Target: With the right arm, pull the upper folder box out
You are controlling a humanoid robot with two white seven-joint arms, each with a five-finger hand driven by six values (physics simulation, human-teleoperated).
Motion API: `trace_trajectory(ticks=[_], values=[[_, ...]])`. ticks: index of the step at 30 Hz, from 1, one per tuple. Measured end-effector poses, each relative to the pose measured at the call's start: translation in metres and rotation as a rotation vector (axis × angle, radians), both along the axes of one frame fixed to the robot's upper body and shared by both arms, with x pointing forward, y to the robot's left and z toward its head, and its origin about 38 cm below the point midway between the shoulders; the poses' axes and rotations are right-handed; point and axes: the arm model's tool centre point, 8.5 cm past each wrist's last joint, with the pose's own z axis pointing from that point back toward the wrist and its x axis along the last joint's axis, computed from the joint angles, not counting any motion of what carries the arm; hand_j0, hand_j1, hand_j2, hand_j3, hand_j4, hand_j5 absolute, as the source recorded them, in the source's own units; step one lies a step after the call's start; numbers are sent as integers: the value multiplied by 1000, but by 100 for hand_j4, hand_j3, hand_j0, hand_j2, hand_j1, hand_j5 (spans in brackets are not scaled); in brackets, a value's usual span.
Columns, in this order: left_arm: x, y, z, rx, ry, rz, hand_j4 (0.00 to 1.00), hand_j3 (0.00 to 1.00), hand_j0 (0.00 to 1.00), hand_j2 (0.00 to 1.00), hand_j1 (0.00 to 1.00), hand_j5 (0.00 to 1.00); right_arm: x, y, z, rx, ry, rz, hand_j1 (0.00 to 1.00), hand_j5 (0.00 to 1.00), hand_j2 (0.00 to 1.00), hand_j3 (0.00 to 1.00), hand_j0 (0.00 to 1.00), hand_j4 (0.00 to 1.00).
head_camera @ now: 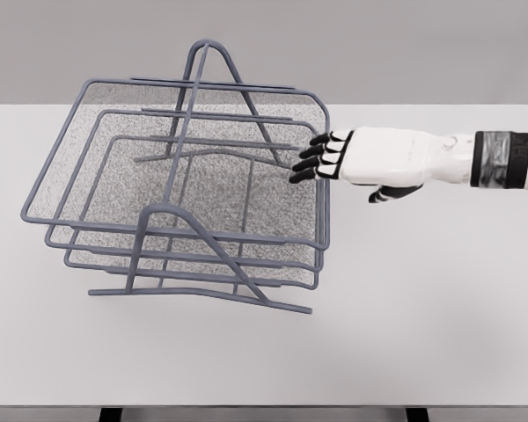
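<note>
A grey wire-mesh stacked tray rack (185, 193) stands on the white table (422, 308), with three tiers held in a bent-tube frame. The upper tray (97, 149) is the widest and sticks out toward the left. My right hand (312, 158) comes in from the right edge, palm flat, and its black fingertips (304, 163) reach the upper tray's right rim at about mid-height. The fingers are extended and only slightly bent, not wrapped around the wire. Whether they touch the rim I cannot tell.
The frame's front A-shaped leg (172, 237) and rear A-shaped leg (213, 70) stand at either side of the trays. The table's front edge (264, 406) runs along the bottom.
</note>
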Motion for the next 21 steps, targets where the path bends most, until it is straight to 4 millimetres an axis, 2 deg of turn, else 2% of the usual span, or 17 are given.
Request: trace_trajectory(ticks=[4,9,21], values=[[0,0,0,0,0,0,100,100,100,100,100,100,-1,-1,-7,-15,20,0,100,100,100,100,100,100],[0,0,0,0,0,0,100,100,100,100,100,100,-4,-13,-11,-37,44,-16,100,100,100,100,100,100],[0,0,0,0,0,0,100,100,100,100,100,100,-11,-41,-8,-45,91,-64,100,100,100,100,100,100]])
